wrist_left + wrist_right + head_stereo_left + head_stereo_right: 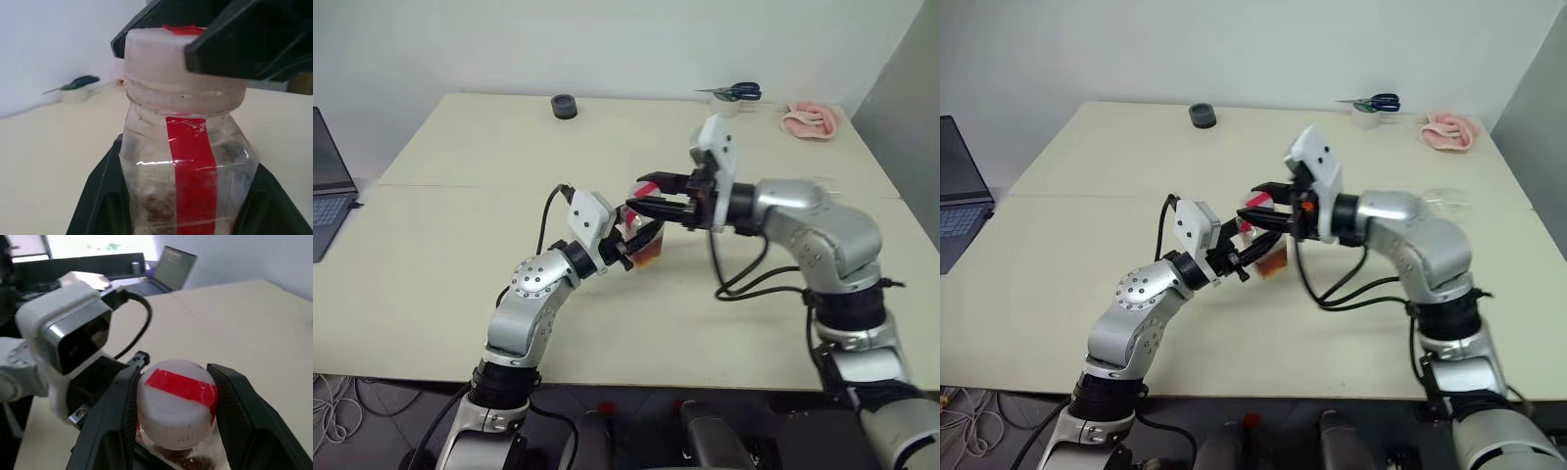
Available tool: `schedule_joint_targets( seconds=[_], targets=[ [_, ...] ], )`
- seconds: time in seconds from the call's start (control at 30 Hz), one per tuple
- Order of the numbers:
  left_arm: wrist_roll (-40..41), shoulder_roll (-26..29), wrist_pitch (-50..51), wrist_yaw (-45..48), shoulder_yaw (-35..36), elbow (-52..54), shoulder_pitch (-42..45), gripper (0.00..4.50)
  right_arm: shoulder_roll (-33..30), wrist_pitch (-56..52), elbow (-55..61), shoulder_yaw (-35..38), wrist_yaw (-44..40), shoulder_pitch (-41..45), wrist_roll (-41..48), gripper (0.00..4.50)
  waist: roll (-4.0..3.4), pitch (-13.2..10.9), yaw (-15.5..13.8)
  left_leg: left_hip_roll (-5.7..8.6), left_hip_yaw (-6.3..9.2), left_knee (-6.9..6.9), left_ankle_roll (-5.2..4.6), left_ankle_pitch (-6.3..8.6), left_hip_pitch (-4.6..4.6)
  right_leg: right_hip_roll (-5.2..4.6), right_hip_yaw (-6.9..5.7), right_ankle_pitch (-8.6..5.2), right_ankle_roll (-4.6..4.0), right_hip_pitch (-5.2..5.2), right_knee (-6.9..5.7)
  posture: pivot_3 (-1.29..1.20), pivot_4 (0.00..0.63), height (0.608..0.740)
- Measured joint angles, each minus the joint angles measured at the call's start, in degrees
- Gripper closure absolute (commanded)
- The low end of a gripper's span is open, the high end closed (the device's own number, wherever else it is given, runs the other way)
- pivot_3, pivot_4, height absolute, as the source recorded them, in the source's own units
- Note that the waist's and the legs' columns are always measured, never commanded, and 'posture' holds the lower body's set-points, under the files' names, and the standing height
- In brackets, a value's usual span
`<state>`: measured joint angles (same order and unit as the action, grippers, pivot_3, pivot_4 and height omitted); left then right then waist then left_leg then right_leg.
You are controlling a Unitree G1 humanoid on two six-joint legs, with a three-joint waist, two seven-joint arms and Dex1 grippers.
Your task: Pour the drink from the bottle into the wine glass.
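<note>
Left claw (628,245) clamped on bottle (188,161), held above table (460,225) as steady base. Right claw (178,401) closing either side of cap (177,404), touch unclear, likely for unscrewing. Amber drink (648,257) low inside. No pouring yet.

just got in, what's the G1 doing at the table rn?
It is working on opening a small clear plastic bottle with a red label strip. The left gripper is shut on the bottle's body, holding it up off the beige table. The right gripper has its black fingers either side of the white cap with the red strip, apparently closing on it to unscrew it. Amber-brown drink sits low in the bottle. Nothing is poured yet.
</note>
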<state>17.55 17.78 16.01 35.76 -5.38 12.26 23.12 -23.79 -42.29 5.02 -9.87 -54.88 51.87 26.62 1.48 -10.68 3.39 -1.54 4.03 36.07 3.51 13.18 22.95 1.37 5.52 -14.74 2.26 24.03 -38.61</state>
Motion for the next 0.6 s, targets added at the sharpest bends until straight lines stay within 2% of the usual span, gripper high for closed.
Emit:
schedule_joint_targets(
  seconds=[0.13,0.33,0.53,0.6],
  targets=[
    [-0.5,0.0,0.8,-0.2,0.0,-1.6,0.0,2.7,0.6,8.6,-11.4,-2.5,-8.3,3.3,-3.0,2.66,-0.01,0.0,0.9,-0.07,0.0,0.0,0.0,0.0,-0.03,0.1,0.04,-0.01,-0.02,0.06,-0.19,0.0,0.15,0.74],
    [-0.9,0.0,1.1,-0.7,0.1,-1.0,-1.3,2.7,1.7,12.4,-16.0,-2.5,-11.5,3.5,-3.4,2.66,-0.02,0.0,0.8,-0.02,0.02,0.0,0.0,0.0,0.0,0.01,0.03,0.04,-0.09,0.06,-0.22,0.0,0.15,0.74],
    [-0.9,0.0,1.2,-2.0,0.7,-1.0,-1.4,2.7,2.5,10.0,-15.7,-1.8,-11.7,3.9,-2.4,0.55,-0.02,0.0,0.8,-0.02,0.05,0.03,0.0,0.0,-0.02,0.01,0.0,0.0,-0.03,0.06,-0.27,0.0,0.15,0.74],
    [-0.8,0.0,1.2,-2.5,0.9,-1.1,-0.9,2.7,2.7,8.6,-14.3,-1.5,-11.3,3.9,-1.6,0.0,-0.03,0.0,0.8,-0.01,0.06,0.03,0.0,0.0,-0.01,0.01,-0.01,0.0,-0.03,0.06,-0.26,0.0,0.15,0.74]
  ],
)
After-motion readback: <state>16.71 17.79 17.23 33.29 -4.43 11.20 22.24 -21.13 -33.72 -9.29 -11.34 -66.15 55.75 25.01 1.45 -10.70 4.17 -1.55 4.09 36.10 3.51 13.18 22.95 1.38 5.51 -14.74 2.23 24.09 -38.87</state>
